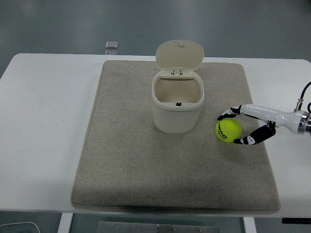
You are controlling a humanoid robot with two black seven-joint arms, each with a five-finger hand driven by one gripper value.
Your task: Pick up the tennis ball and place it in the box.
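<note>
The yellow-green tennis ball (227, 130) lies on the grey mat, just right of the box. The box (177, 115) is a cream bin standing at the mat's middle back, its hinged lid (180, 54) flipped up and its inside showing nothing. My right hand (231, 128) reaches in from the right edge with its fingers spread around the ball. One finger (225, 115) arches over the ball's top left, and another finger (243, 141) sits against its lower right. The ball still rests on the mat. My left arm does not show.
The grey mat (146, 170) covers most of the white table (43, 126). A small square grey object (112, 45) lies beyond the table's far edge. A black cable (305, 90) runs off the right wrist at the picture's edge.
</note>
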